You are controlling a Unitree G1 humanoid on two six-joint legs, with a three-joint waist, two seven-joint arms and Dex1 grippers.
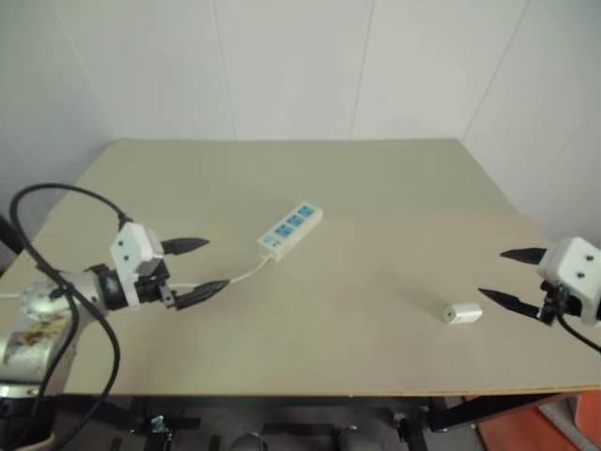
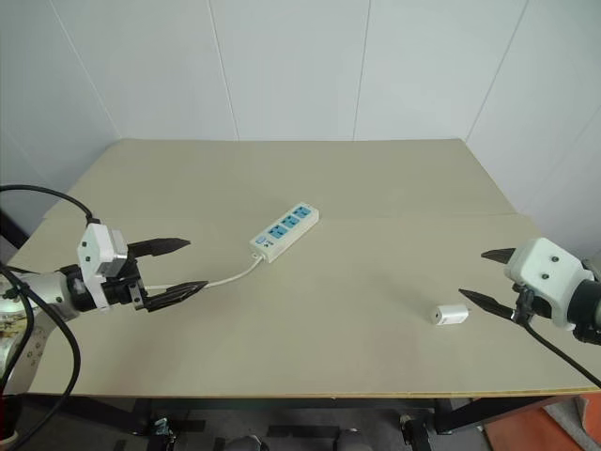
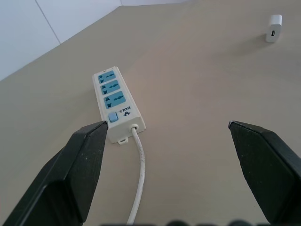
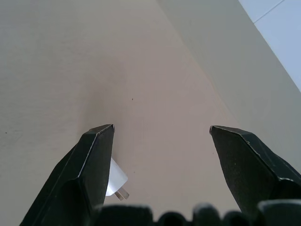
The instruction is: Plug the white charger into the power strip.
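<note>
The power strip (image 1: 291,229) lies flat near the middle of the beige table (image 1: 310,169), three blue sockets in a row, its thin white cord (image 1: 246,276) trailing toward my left arm. My left gripper (image 1: 205,266) hovers open to the left of the strip, pointing at it, nothing between its fingers. The white charger (image 1: 462,313) lies on its side at the front right of the table. My right gripper (image 1: 507,277) stands open just right of the charger, apart from it. In the right wrist view the charger (image 4: 116,180) peeks out beside one finger, prongs showing.
White walls close the table in at the back and both sides. The table's front edge (image 1: 310,392) runs just below both arms. A black cable (image 1: 56,202) loops over my left arm. Bare tabletop lies between strip and charger.
</note>
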